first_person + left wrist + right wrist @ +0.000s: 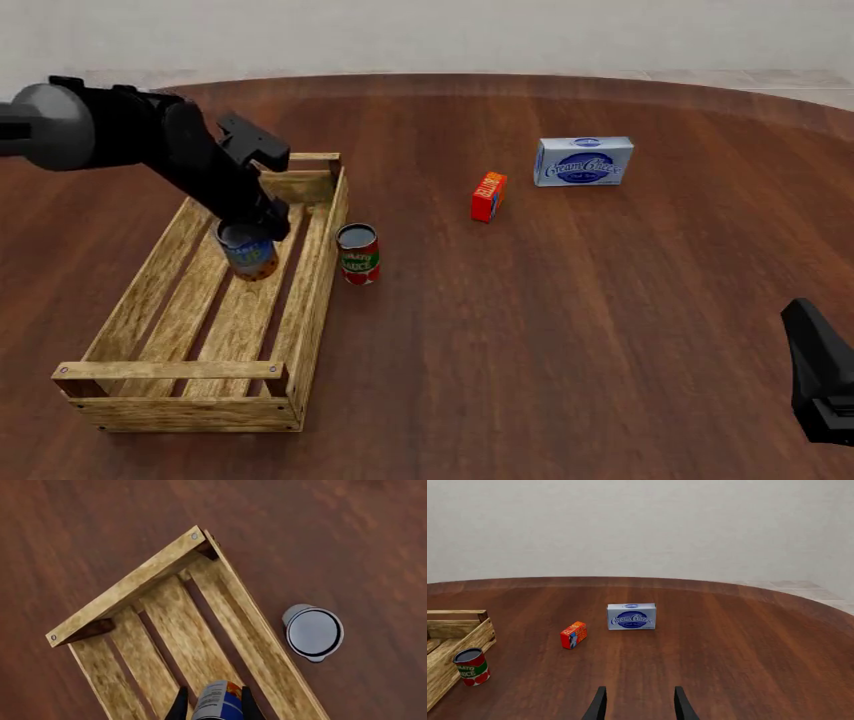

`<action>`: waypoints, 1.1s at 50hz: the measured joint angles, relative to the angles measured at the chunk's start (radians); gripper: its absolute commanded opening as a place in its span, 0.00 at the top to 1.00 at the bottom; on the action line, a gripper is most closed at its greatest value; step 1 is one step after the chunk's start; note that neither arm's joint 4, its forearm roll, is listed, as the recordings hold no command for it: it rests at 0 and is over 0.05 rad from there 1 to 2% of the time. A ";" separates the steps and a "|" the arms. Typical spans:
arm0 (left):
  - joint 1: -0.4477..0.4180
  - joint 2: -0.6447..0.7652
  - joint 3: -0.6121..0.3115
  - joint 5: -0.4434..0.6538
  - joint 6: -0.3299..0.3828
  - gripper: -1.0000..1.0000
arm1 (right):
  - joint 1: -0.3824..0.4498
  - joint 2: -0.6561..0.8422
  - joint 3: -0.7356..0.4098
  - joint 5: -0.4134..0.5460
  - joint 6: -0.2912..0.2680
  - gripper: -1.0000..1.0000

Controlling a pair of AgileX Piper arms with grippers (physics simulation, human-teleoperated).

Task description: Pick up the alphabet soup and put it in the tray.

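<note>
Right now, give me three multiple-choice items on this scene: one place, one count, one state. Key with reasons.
1. Where is the alphabet soup?
A. Over the inside of the tray
B. Beside the cream cheese box
C. At the table's near edge

2. How many cans are in the front view?
A. One
B. Two
C. Three

3. What is the right end effector's state?
A. Shut on the small orange box
B. Shut on a can
C. Open, holding nothing

Key:
1 A: the left end effector grips the soup above the slats of the tray, toward its far end.
2 B: only the soup and the tomato sauce can, which stands on the table just outside the tray's right side.
3 C: the right end effector shows spread fingers with bare table between them; the small orange box and cream cheese box sit untouched farther out.
</note>
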 measured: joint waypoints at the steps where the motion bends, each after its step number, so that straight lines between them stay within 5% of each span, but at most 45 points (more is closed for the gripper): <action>1: 0.000 0.003 0.000 -0.001 0.000 1.00 | 0.000 0.000 0.000 0.000 0.000 0.00; 17: 0.010 0.044 -0.005 -0.015 0.011 1.00 | 0.000 0.000 0.000 0.000 0.000 0.00; 18: 0.010 0.046 -0.006 -0.014 0.012 0.00 | 0.000 0.000 0.000 0.000 0.000 0.00; 55: -0.043 -0.097 -0.017 0.080 -0.010 0.00 | 0.000 0.000 0.000 0.000 0.000 0.00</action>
